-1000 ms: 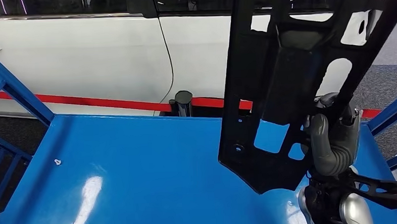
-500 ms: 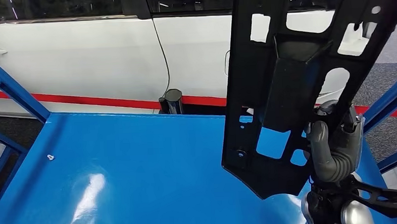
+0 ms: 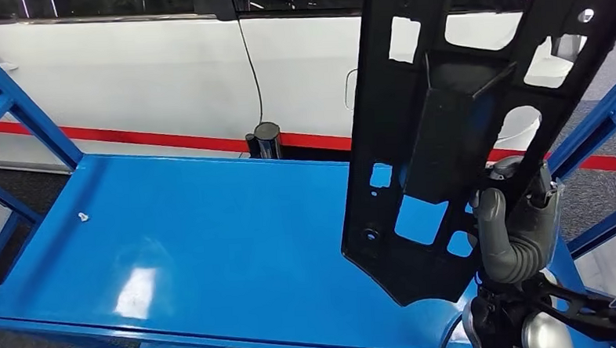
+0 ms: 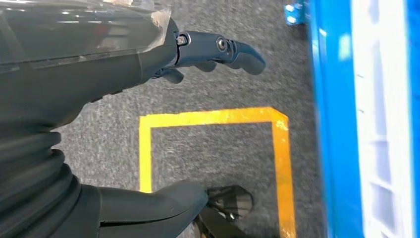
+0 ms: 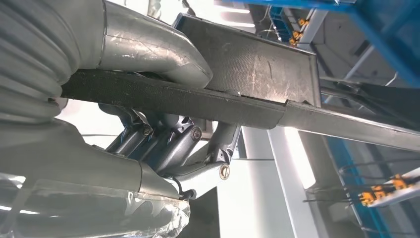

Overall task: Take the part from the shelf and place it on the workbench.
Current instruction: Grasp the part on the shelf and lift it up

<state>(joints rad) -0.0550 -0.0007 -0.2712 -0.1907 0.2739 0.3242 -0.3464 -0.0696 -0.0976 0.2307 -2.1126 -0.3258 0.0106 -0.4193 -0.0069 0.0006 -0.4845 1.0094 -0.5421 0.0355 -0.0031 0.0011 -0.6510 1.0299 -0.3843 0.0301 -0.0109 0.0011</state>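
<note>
Head view, from the left: a blue frame post (image 3: 20, 116) slants up beside the blue surface (image 3: 214, 249), where a tiny white speck (image 3: 82, 217) lies near the left edge. Behind the surface stands a white car (image 3: 167, 78) behind a red barrier belt, and a short dark post (image 3: 266, 139) rises just past the far edge. Further right, the black part (image 3: 437, 137), a flat panel with several cut-outs, stands nearly upright above the right end of the surface, its lower tip clear of it. The right hand (image 3: 515, 228) grips the part at its lower right edge, thumb wrapped over the front. In the left wrist view, the left hand (image 4: 148, 124) hangs over grey carpet (image 4: 213, 144) marked with yellow tape (image 4: 213, 118), fingers (image 4: 223, 49) apart and holding nothing.
</note>
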